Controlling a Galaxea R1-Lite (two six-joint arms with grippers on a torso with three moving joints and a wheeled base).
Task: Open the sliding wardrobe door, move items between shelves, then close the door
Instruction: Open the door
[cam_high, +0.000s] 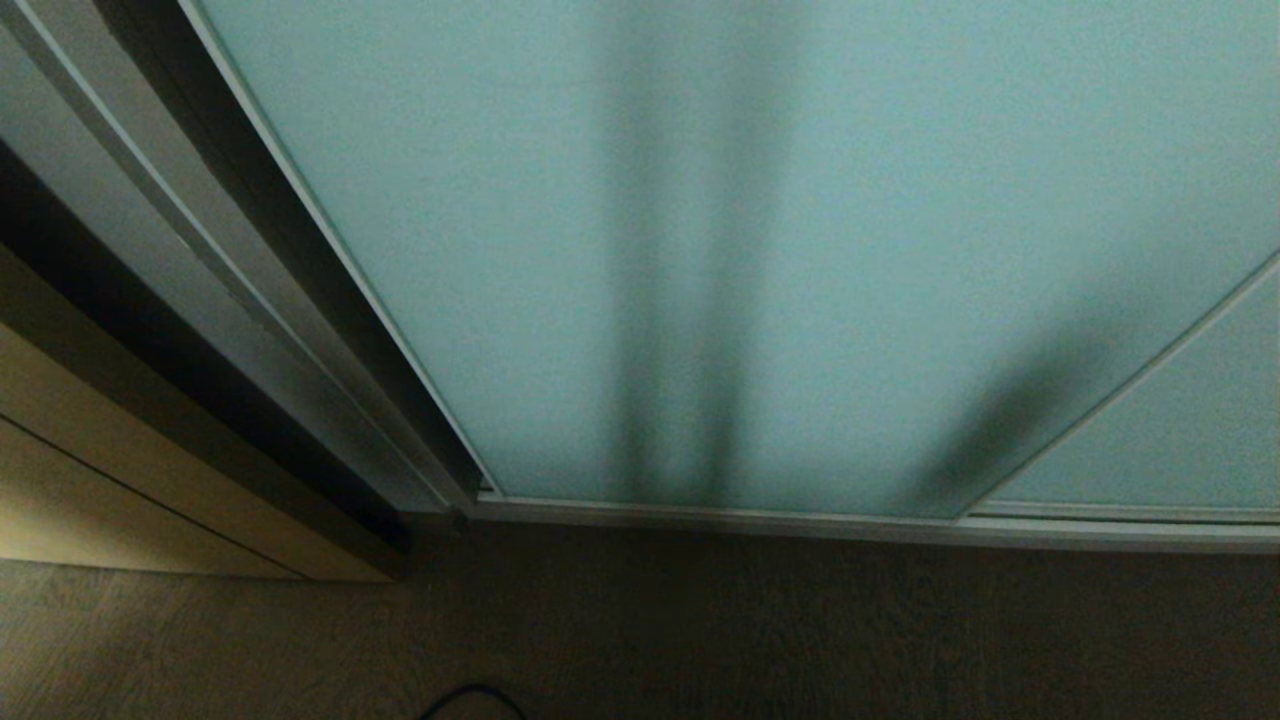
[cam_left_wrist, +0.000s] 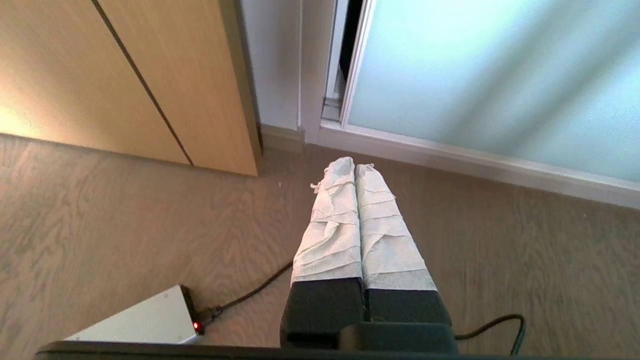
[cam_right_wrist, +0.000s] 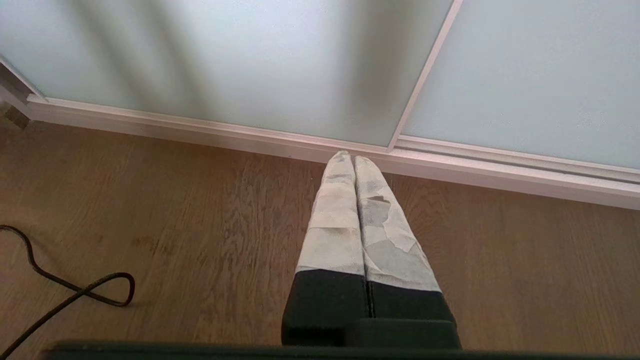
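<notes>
The sliding wardrobe door (cam_high: 700, 250) is a frosted pale blue-green glass panel in a slim silver-white frame, filling most of the head view; it also shows as the sliding wardrobe door (cam_left_wrist: 490, 80) and the sliding wardrobe door (cam_right_wrist: 240, 55). It stands closed, with only a narrow dark gap at its left edge. The items and the shelves are hidden behind it. My left gripper (cam_left_wrist: 354, 166) hangs shut and empty over the wooden floor, short of the door's left corner. My right gripper (cam_right_wrist: 353, 158) is shut and empty too, pointing at the bottom rail where two panels meet. Neither arm shows in the head view.
A beige wooden panel (cam_left_wrist: 100, 75) stands left of the wardrobe. A second glass panel (cam_high: 1190, 430) lies to the right. On the floor are a white box with a red light (cam_left_wrist: 145, 320), a black cable (cam_left_wrist: 250, 295) and another cable loop (cam_right_wrist: 75, 290).
</notes>
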